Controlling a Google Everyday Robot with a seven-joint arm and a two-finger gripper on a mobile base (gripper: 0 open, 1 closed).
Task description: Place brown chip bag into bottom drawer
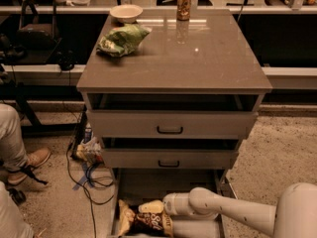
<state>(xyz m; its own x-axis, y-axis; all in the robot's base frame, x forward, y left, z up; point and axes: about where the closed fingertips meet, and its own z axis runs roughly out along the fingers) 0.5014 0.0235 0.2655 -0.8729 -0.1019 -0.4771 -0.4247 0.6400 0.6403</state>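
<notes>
The brown chip bag, dark brown with pale yellow ends and white lettering, lies in the front left of the open bottom drawer at the foot of the cabinet. My gripper reaches in from the right along the white arm and sits right at the bag's upper right edge, its tip hidden against the bag. The bag's lower end is cut off by the bottom of the view.
On the cabinet top are a green chip bag, a white bowl and an orange can. Two upper drawers have black handles. Cables and small packets lie on the floor at left, beside a person's leg and shoe.
</notes>
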